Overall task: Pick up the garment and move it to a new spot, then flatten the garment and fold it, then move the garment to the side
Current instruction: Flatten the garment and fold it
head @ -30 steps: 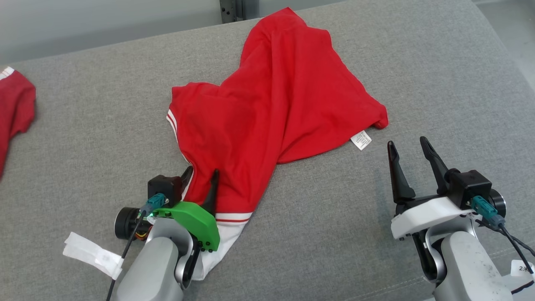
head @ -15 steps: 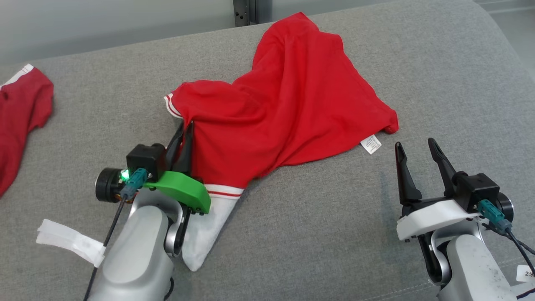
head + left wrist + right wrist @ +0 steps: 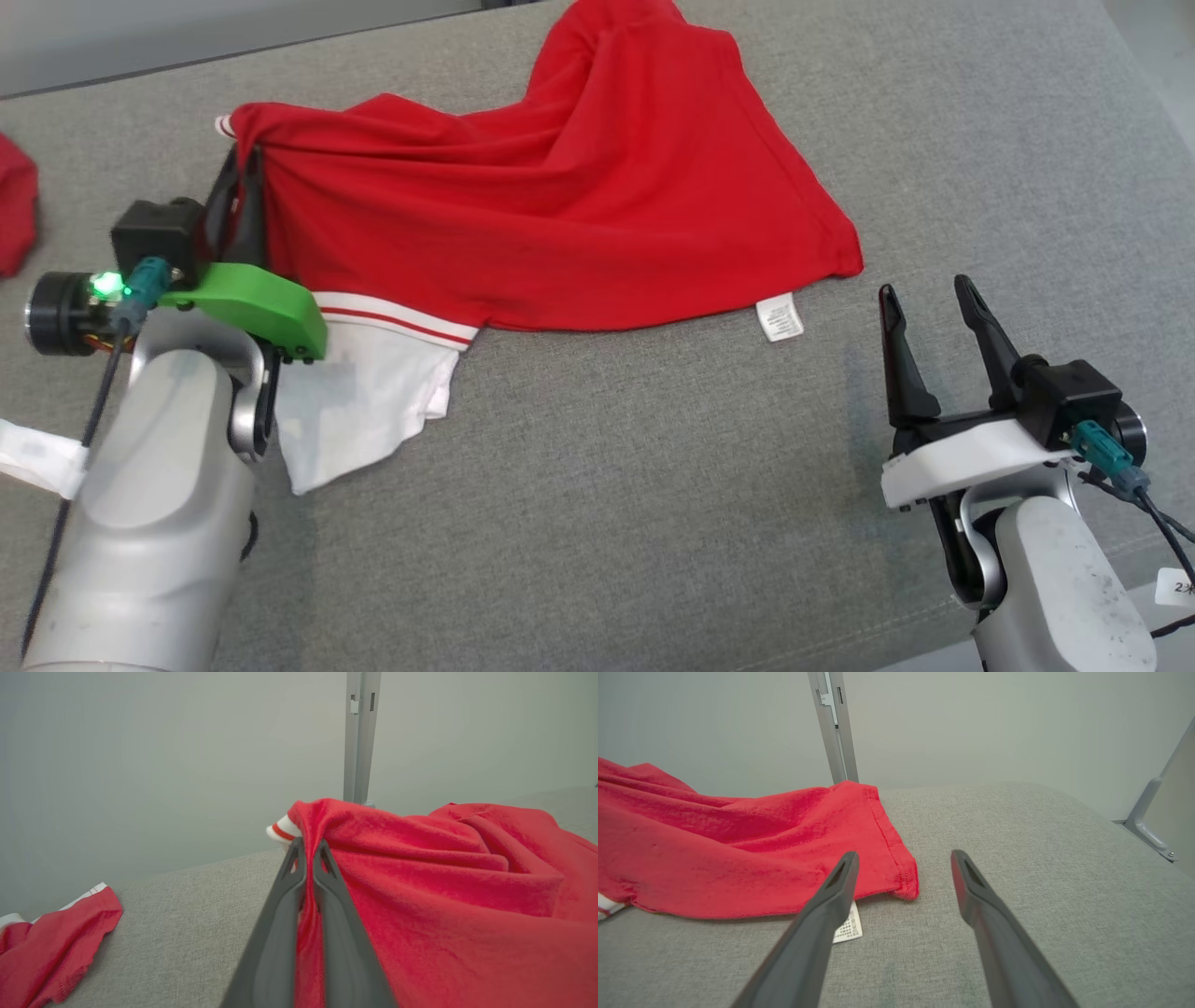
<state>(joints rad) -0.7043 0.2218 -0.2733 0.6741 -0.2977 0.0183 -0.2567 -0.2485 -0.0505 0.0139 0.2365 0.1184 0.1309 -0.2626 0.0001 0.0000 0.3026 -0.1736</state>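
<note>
garment point(image 3: 579, 205) axis seemingly left-right | left hand point(image 3: 241, 161) pinches it | right hand point(image 3: 924, 287) agape, empty

The left gripper point(image 3: 241, 173) has closed on the garment point(image 3: 579, 215) edge and pulled it leftward; it now lies stretched wider.

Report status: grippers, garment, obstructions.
Left gripper shut on garment edge. Right gripper open, off the cloth. Second red garment far left, apart.

Likely a robot lab (spare, functional): grey padded bench point(image 3: 653, 485), plain pale wall point(image 3: 140, 756), slotted aluminium frame post point(image 3: 360, 742).
</note>
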